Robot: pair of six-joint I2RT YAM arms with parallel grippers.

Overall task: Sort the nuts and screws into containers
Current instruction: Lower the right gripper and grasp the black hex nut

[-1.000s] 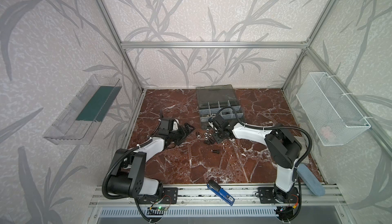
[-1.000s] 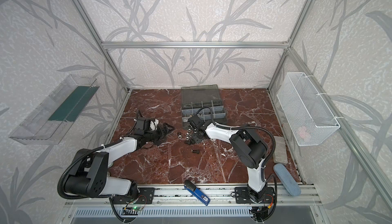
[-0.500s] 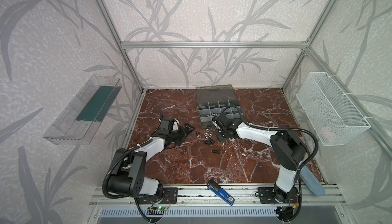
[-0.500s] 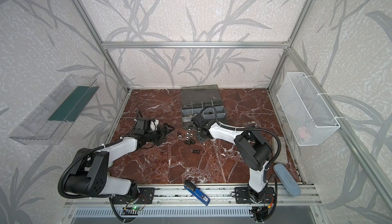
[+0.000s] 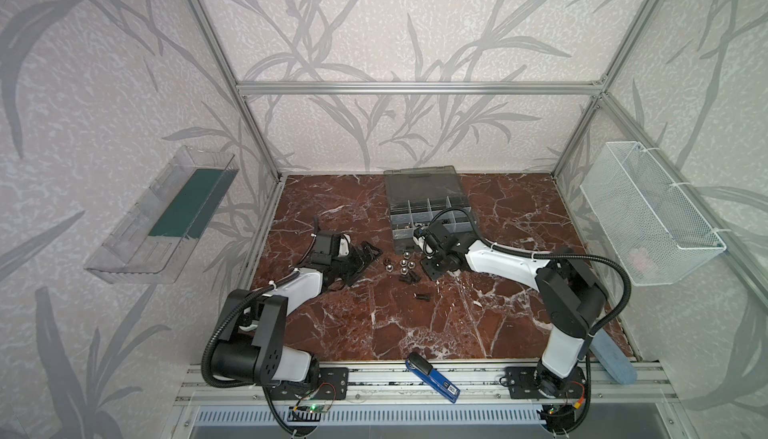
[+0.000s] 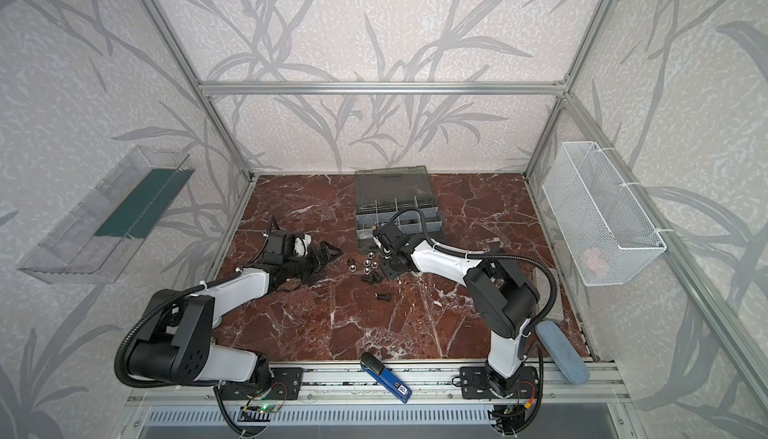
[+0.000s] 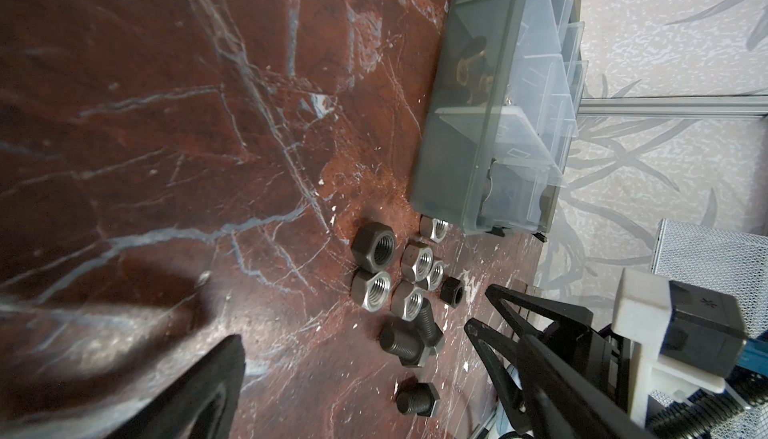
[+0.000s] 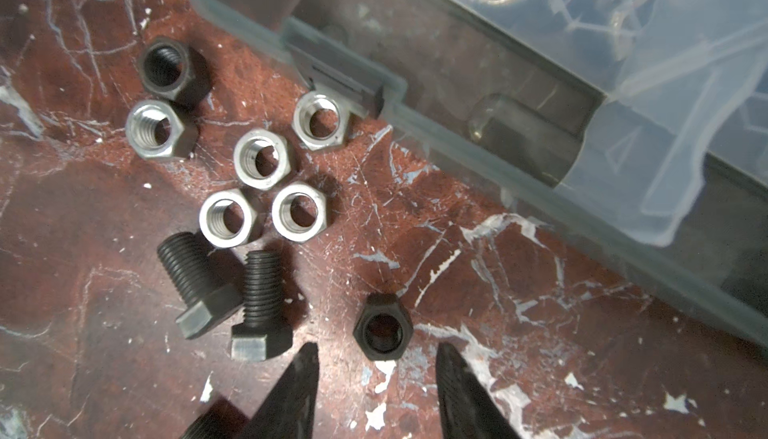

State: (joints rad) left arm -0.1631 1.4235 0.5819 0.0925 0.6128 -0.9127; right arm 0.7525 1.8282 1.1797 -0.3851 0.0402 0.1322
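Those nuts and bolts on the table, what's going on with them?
They are being sorted into the grey organiser case. The right gripper, jaws open and empty, is poised just short of a small black nut. Five silver nuts and some black screws lie loose on the marble table beside the case. The left gripper sits wide open nearby, holding nothing.
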